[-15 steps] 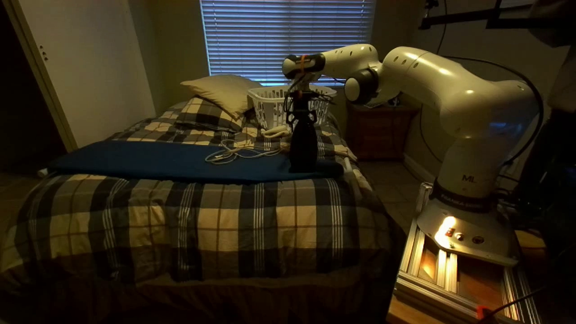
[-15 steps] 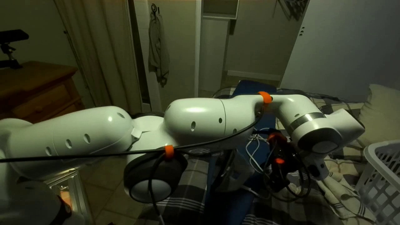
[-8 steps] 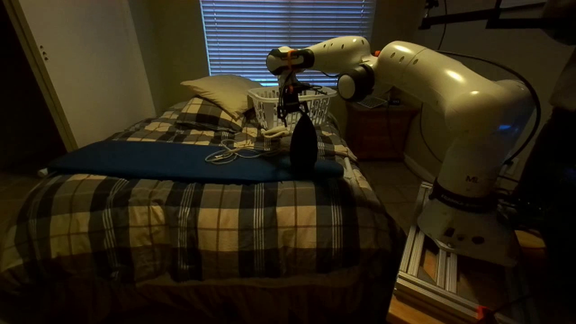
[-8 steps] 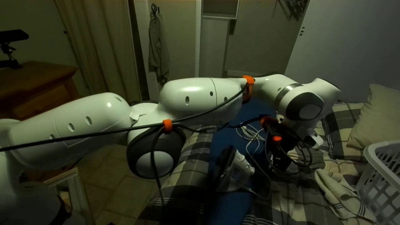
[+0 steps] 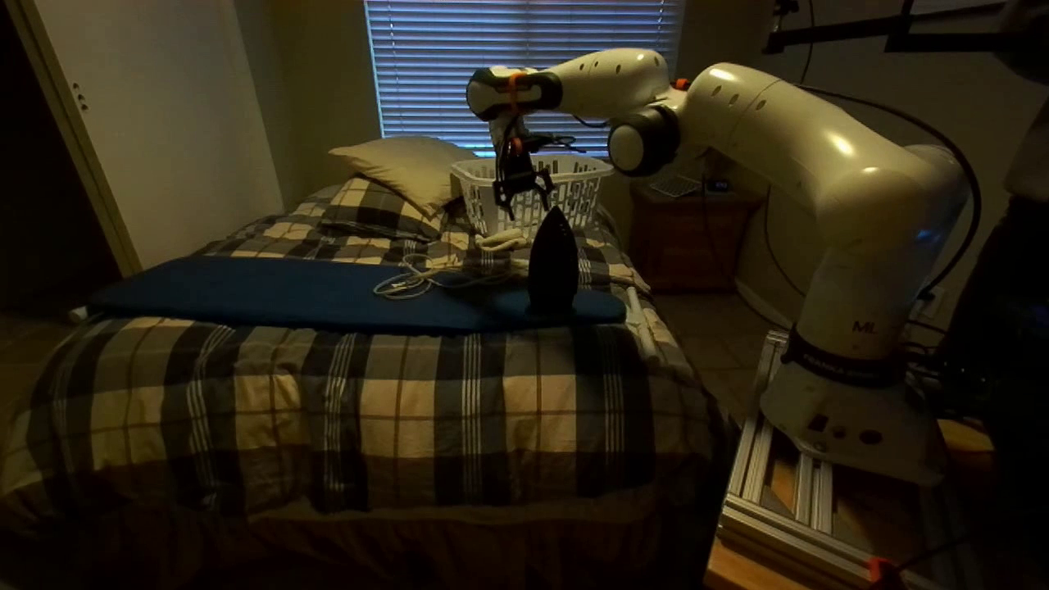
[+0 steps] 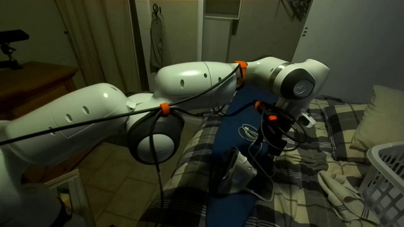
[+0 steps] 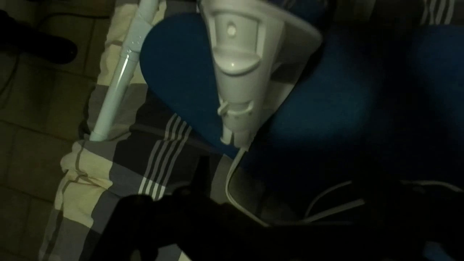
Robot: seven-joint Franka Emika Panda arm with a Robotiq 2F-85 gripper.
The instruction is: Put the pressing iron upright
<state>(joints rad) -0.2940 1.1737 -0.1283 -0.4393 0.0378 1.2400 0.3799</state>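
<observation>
The pressing iron (image 5: 554,262) stands upright on its heel on the blue ironing board (image 5: 344,299), tip up. Its dark soleplate faces that exterior view; its pale body and handle show in an exterior view (image 6: 240,175) and at the top of the wrist view (image 7: 239,69). My gripper (image 5: 529,208) hangs above and beside the iron's tip, apart from it, with its fingers spread and nothing between them. In the wrist view one dark finger shows and the other is lost in shadow. The iron's white cord (image 7: 232,181) runs from its handle end.
A coiled white cord (image 5: 414,279) lies on the board. A white laundry basket (image 5: 492,192), a striped towel (image 6: 345,197) and pillows (image 5: 406,164) are on the plaid bed (image 5: 393,410). A white tubular leg (image 7: 119,79) lies beside the board's rounded end.
My gripper was around the iron's upper part a second ago. It has risen and moved away, to the left in an exterior view, with fingers apart. The iron stays standing.
</observation>
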